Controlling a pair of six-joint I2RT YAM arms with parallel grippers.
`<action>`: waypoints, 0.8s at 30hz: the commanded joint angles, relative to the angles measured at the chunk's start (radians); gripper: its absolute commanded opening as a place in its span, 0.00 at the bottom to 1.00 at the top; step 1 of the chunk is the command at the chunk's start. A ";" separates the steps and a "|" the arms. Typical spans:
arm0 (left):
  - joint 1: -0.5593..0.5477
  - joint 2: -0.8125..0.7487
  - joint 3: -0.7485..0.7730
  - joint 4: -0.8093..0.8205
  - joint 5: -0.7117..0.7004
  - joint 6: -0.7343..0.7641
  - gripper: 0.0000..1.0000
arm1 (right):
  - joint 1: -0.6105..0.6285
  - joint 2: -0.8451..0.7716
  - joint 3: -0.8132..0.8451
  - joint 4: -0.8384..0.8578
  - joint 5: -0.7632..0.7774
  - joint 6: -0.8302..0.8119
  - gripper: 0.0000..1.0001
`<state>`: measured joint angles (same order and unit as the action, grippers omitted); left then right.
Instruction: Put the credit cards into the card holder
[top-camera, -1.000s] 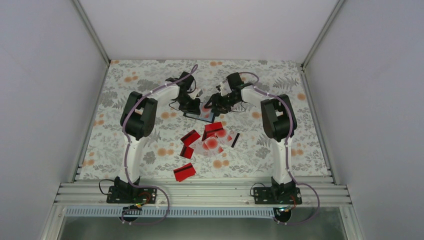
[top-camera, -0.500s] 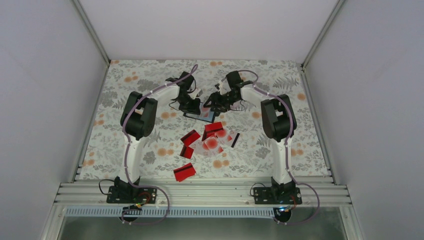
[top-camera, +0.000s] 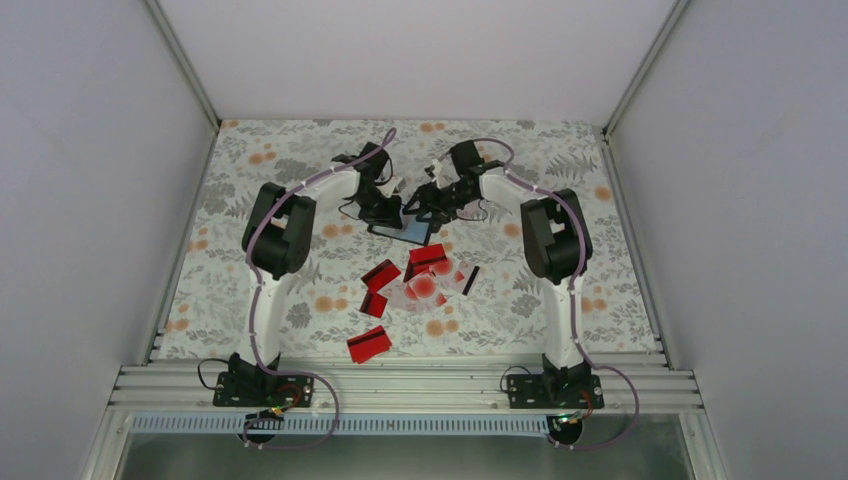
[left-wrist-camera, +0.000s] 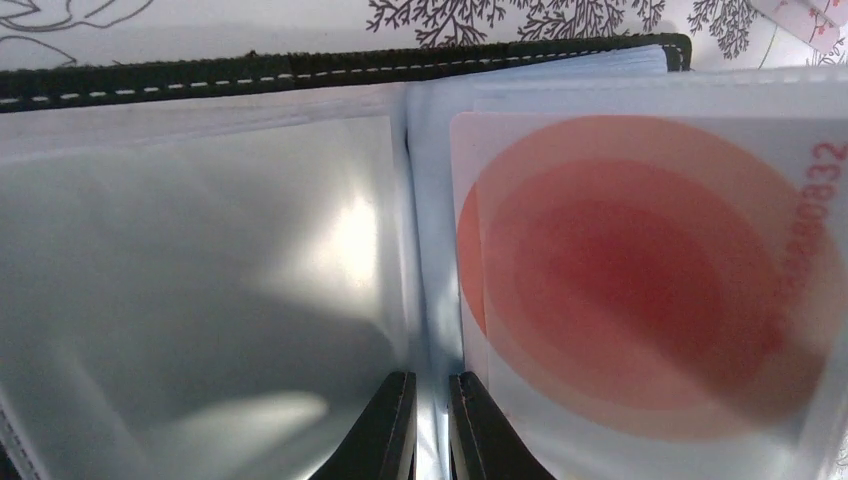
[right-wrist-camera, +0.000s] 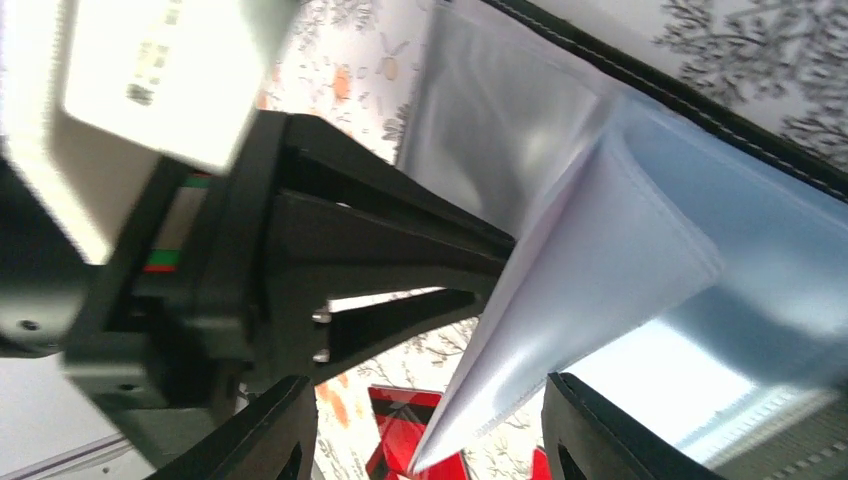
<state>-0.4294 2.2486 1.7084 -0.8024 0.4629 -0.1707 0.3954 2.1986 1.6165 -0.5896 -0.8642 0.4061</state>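
The black card holder (top-camera: 410, 232) lies open at the back middle of the table, its clear pockets (left-wrist-camera: 200, 260) up. A whitish credit card with a red dot (left-wrist-camera: 640, 290) sits inside the right pocket. My left gripper (left-wrist-camera: 432, 400) is slightly open at the fold. My right gripper (right-wrist-camera: 430, 430) hovers open over the holder, a raised pocket leaf (right-wrist-camera: 590, 270) standing loose between its fingers. Several loose credit cards (top-camera: 425, 282), red and whitish, lie in a heap nearer the bases, and one red card (top-camera: 369, 345) lies apart.
The left gripper's black body (right-wrist-camera: 300, 230) fills the left of the right wrist view, close to the right fingers. Red cards (right-wrist-camera: 400, 425) show on the flowered cloth (top-camera: 560, 150) under the right jaws. Grey walls enclose the table on three sides.
The right gripper has shifted slightly up and to the left over the holder. The left arm and the loose cards have not moved.
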 joint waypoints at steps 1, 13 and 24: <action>-0.008 0.024 0.019 -0.001 0.005 -0.011 0.11 | 0.024 0.012 0.052 0.033 -0.066 -0.014 0.57; 0.073 -0.129 -0.077 0.006 -0.056 -0.077 0.11 | 0.058 0.102 0.146 0.048 -0.127 -0.003 0.58; 0.172 -0.300 -0.262 0.040 -0.102 -0.094 0.12 | 0.070 0.218 0.304 0.066 -0.189 0.026 0.59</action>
<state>-0.2760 2.0190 1.5093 -0.7845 0.3908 -0.2497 0.4553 2.3867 1.8549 -0.5438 -1.0008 0.4175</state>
